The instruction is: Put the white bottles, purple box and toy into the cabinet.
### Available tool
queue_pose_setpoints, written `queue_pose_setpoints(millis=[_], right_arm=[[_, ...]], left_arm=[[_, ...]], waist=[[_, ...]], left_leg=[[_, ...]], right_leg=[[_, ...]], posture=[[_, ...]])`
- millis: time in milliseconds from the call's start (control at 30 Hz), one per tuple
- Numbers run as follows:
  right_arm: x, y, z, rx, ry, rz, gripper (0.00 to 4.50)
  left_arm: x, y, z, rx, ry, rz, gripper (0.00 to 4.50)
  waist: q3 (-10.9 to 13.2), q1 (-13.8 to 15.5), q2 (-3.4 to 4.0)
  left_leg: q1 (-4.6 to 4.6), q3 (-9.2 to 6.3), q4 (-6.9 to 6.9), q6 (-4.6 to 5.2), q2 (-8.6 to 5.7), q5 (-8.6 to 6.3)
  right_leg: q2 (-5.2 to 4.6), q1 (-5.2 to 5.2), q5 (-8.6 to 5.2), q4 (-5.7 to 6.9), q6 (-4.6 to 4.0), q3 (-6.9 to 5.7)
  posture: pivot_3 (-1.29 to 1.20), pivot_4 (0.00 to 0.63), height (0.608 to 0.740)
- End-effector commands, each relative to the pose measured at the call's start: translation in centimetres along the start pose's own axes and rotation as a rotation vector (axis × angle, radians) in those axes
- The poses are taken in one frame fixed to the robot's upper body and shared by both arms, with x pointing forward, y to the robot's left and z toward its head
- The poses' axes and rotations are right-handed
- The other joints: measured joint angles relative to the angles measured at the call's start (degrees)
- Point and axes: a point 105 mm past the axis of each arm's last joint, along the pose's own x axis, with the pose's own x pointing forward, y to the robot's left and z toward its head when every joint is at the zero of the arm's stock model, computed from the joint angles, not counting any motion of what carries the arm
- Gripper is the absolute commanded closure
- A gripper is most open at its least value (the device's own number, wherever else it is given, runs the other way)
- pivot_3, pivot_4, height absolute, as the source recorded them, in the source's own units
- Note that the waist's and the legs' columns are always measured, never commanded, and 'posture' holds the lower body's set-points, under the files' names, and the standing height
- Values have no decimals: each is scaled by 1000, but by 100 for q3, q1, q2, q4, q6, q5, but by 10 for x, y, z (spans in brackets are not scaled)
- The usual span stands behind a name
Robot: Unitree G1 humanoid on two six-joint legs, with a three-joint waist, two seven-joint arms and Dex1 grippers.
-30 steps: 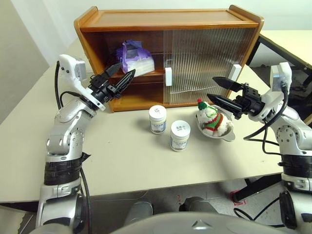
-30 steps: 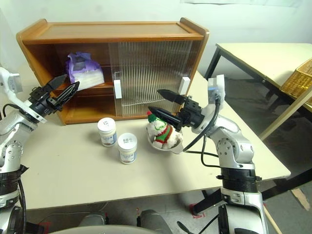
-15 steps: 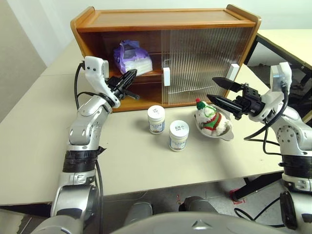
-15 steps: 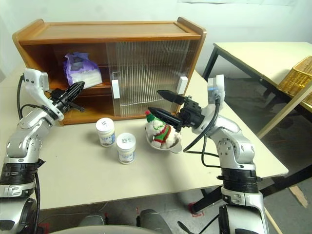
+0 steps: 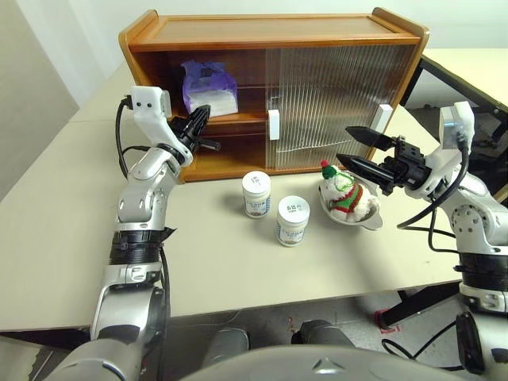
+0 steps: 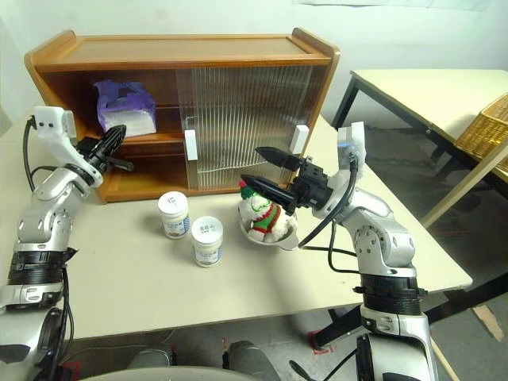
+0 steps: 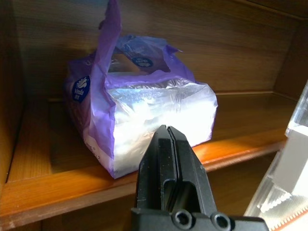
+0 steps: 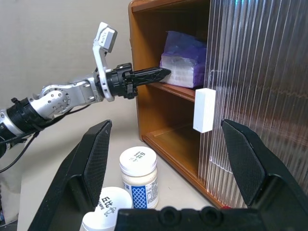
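Observation:
The purple box [image 5: 209,87] stands on the upper shelf in the open left half of the cabinet [image 5: 270,32]. My left gripper [image 5: 203,113] is shut and empty, its tips right at the box's [image 7: 144,120] front face. Two white bottles [image 5: 256,193] [image 5: 292,220] stand on the table in front of the cabinet. The toy [image 5: 344,193] sits in a silver bowl to their right. My right gripper [image 5: 344,144] hangs open just above the toy, holding nothing.
The ribbed sliding doors [image 5: 333,95] cover the cabinet's right half, with white handles [image 5: 274,125]. The lower left shelf [image 5: 230,155] is open. The silver bowl [image 5: 369,220] holds the toy. A second table with a wicker basket [image 6: 484,127] stands at the right.
My left gripper shut and reached forward to the upper shelf. The purple box went from tilted at the shelf's front to upright and farther back. The right arm stayed still.

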Motion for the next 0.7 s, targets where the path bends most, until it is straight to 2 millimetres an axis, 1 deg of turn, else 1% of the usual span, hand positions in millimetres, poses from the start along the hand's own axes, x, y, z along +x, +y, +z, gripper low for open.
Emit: queue_pose_setpoints(millis=[33, 167, 300, 367, 467, 533, 700], right_arm=[[1, 2, 1, 0, 1, 7, 0], [2, 2, 1, -1, -1, 6, 0], [1, 2, 1, -1, -1, 3, 0], [1, 2, 0, 0, 0, 1, 0], [1, 2, 0, 1, -1, 1, 0], [1, 2, 0, 1, -2, 2, 0], [3, 2, -1, 5, -4, 6, 0]], left_arm=[[4, 5, -2, 8, 3, 33, 4458], [8, 8, -6, 15, 21, 58, 4458], [9, 4, -7, 6, 21, 29, 4458], [8, -12, 0, -44, -11, -70, 4458], [-2, -37, 7, -26, -25, -241, 3861], [-9, -44, 9, -31, -25, -293, 3146], [-28, -48, 12, -23, -10, -385, 1370]], waist=[[0, 0, 0], [1, -1, -1], [2, -1, -2], [2, -1, -3], [3, 2, -5], [3, 1, -5], [3, -19, -5]], left_leg=[[0, 0, 0, 0, 0, 0], [1, 2, 0, 2, -1, 1], [1, 4, 0, 2, -2, 1], [0, 5, 0, 2, -2, 1], [-3, 6, 0, 2, -4, 1], [-4, 8, 0, 4, -7, 0], [0, 13, -3, 5, -5, -1]], right_leg=[[0, 0, 0, 0, 0, -1], [0, 0, 1, 0, 3, -2], [0, 0, 2, -1, 4, -2], [0, 0, 2, -2, 4, -3], [0, 0, 2, -4, 5, -4], [0, 0, 1, -7, 6, -3], [0, -1, 1, -6, 6, -2]], posture=[[-61, 0, 740], [-66, 0, 740], [-68, 0, 740], [-68, 0, 740], [-65, 0, 740], [-65, 0, 740], [-56, 0, 740]])
